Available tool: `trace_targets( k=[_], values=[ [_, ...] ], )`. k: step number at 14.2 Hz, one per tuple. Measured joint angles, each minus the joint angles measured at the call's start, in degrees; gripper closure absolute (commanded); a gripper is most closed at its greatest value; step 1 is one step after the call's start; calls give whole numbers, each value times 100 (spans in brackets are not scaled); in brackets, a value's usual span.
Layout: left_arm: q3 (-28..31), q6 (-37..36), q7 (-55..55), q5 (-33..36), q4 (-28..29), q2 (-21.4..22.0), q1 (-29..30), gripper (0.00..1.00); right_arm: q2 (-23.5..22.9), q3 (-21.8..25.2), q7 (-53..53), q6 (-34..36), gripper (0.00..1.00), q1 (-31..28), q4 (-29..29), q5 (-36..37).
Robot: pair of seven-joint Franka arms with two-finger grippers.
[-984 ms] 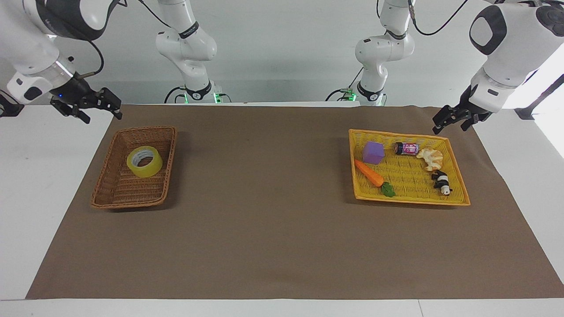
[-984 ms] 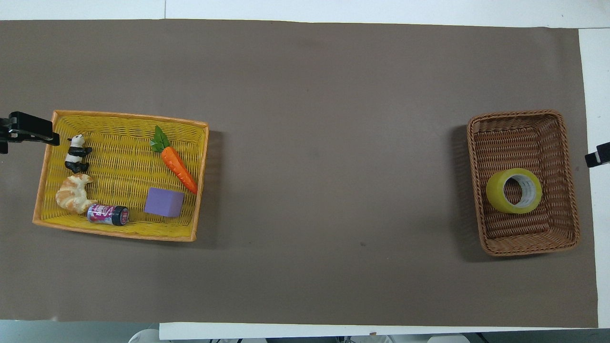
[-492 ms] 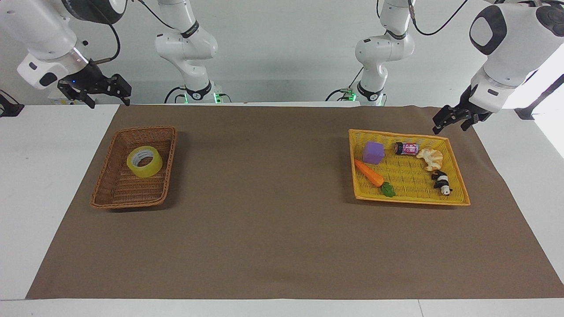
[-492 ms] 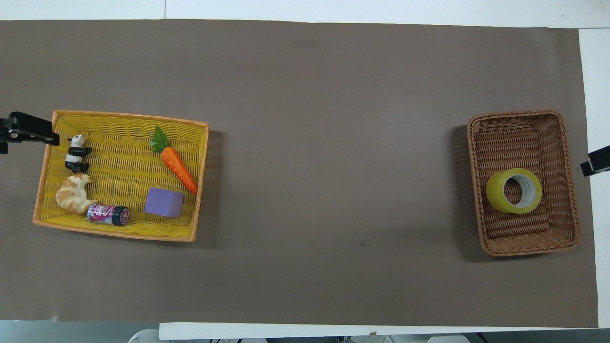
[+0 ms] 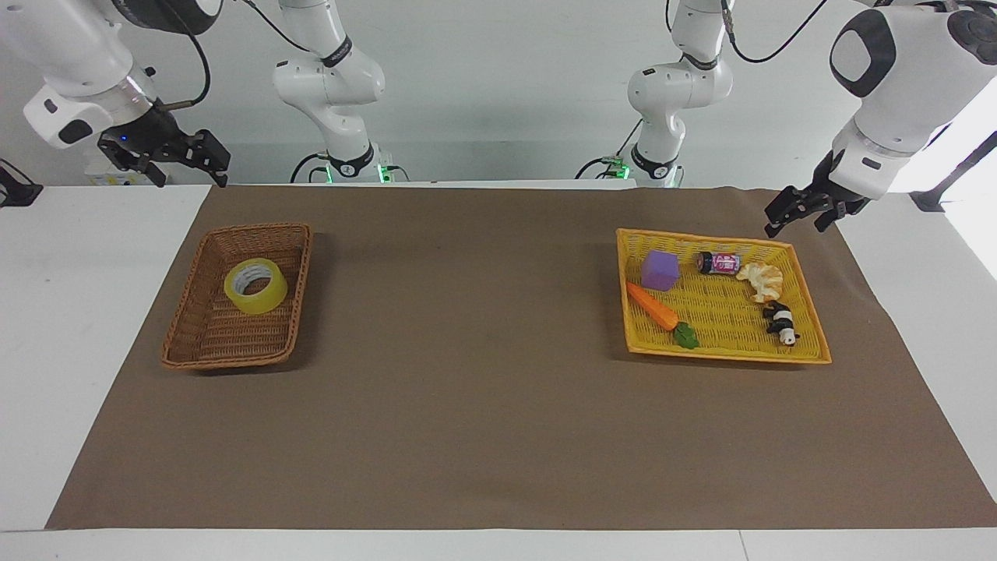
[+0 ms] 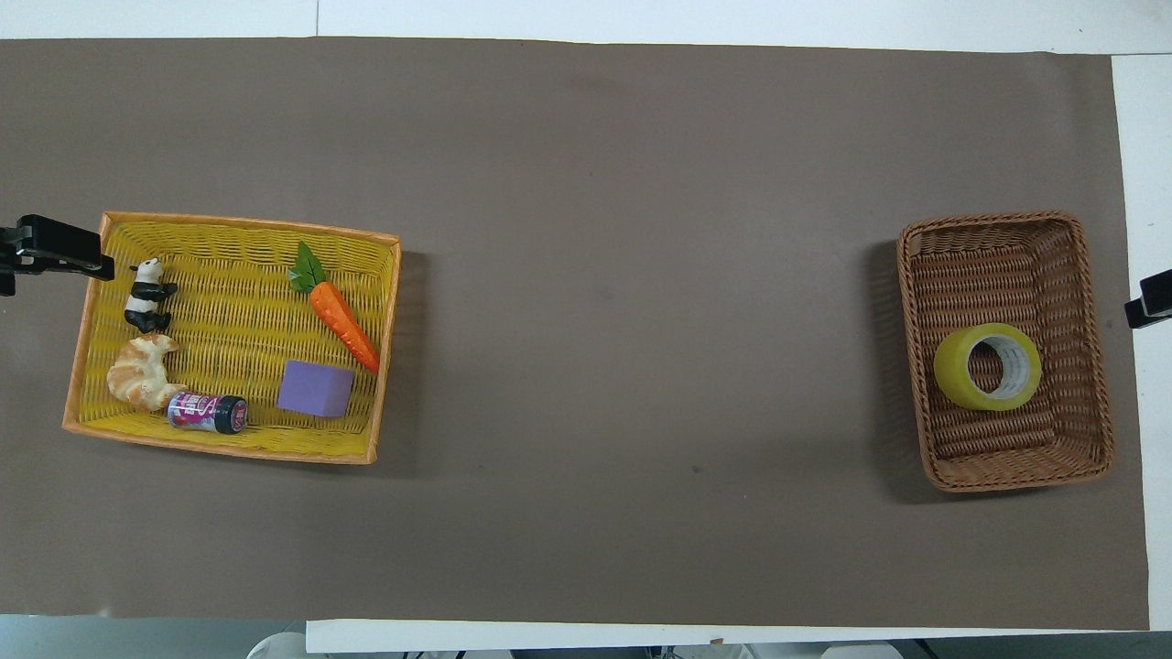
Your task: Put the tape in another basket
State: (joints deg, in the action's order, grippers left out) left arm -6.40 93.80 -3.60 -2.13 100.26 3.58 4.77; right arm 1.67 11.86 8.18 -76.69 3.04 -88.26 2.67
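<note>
Tape (image 5: 255, 286) lies in brown basket (image 5: 187, 343). Right gripper (image 5: 199, 160) up near it, left gripper (image 5: 794, 212) over yellow basket (image 5: 724, 354) corner; both wide, empty.

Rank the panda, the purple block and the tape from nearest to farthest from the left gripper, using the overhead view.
From the left gripper:
1. Panda, in the yellow basket beside the gripper.
2. Purple block, same basket, toward the table's middle.
3. Tape, in the brown basket at the right arm's end.
</note>
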Motion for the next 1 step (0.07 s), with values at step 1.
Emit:
trace_targets(
  k=[1],
  values=[
    [0, 0, 0, 0, 0, 0, 0, 0, 0, 1, -3, 0, 0, 22, 0, 0]
  ],
)
